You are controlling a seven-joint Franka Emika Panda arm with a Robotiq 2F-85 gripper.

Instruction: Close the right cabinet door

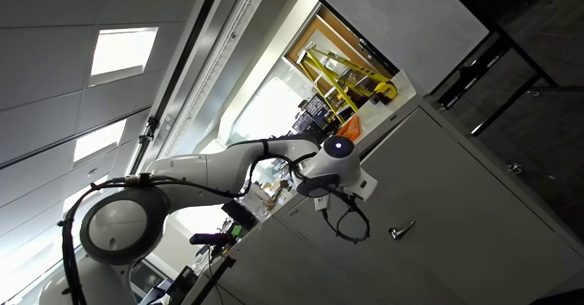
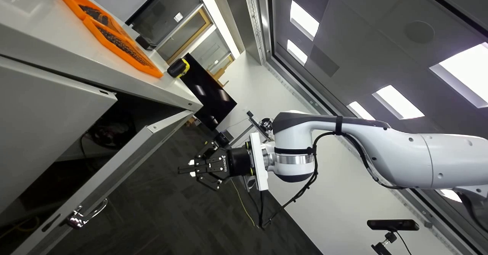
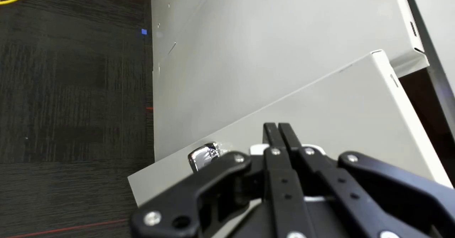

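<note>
Black two-fingered gripper (image 3: pixel 278 126) clenched, empty; flat pale-grey metal door (image 3: pixel 341 104) looks stiff, light-swinging: push (no grasp needed) beside its curved silver handle (image 3: pixel 203 156).

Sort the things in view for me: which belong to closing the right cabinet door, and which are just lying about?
Part of the job:
right cabinet door, standing open
its silver handle
gripper, fingers together

Just around:
matching grey door beside it
orange container
yellow-and-black object
yellow stepladder in the background
</note>
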